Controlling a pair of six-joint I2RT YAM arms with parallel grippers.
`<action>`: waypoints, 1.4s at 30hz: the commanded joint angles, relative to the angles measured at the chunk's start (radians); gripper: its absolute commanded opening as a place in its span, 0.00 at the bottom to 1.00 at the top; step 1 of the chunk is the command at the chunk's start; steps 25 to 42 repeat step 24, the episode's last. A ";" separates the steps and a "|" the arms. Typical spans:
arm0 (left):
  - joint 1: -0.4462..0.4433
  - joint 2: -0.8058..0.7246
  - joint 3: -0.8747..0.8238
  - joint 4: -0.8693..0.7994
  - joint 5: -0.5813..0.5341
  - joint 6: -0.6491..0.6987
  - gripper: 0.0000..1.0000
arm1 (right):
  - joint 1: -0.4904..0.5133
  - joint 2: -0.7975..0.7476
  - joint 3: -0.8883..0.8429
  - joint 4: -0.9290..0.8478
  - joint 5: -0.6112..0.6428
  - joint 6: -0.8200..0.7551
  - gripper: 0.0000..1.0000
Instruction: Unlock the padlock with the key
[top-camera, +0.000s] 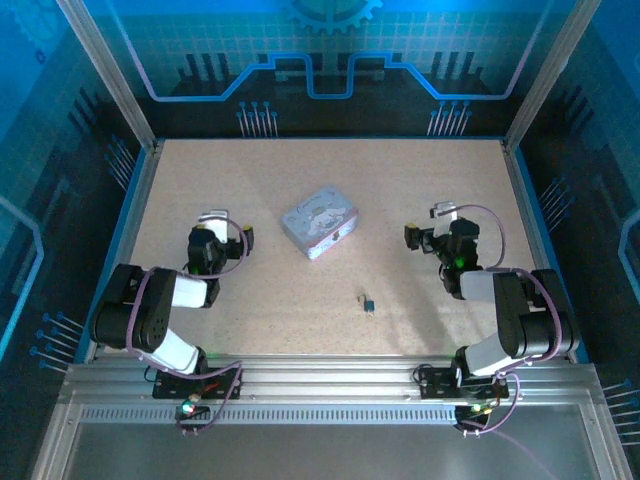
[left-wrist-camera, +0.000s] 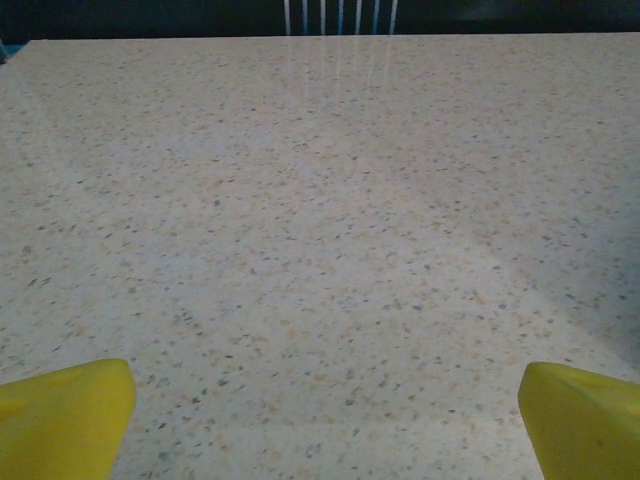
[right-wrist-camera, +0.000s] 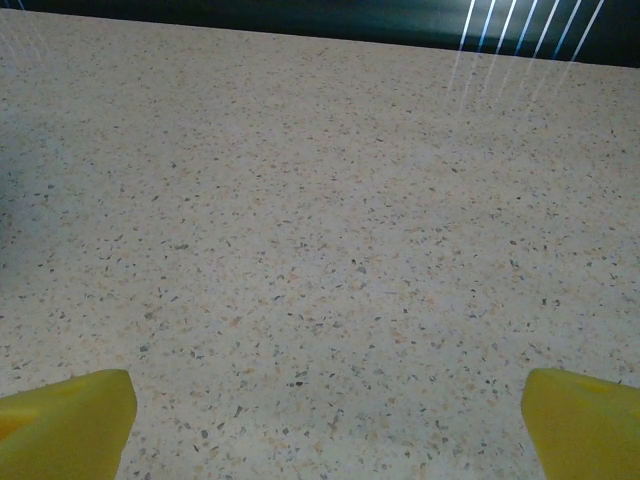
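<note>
While wide open, empty — left gripper, right gripper — well apart from padlock.

Speckled beige table seen; lavender-grey tin laid near centre; tiny dark padlock laid apart, at tin's five o'clock.

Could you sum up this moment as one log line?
left hand open, empty | right hand open, empty | tiny dark padlock lying untouched on speckled beige table | pale rectangular tin mid-table
</note>
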 joint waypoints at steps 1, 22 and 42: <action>0.032 -0.002 0.044 -0.024 0.035 -0.048 0.99 | 0.007 0.005 0.013 0.003 0.019 -0.015 1.00; 0.036 0.000 0.040 -0.013 0.041 -0.050 0.99 | 0.012 0.005 0.014 0.000 0.025 -0.016 1.00; 0.036 0.000 0.041 -0.013 0.041 -0.050 0.99 | 0.012 0.005 0.015 0.000 0.025 -0.016 1.00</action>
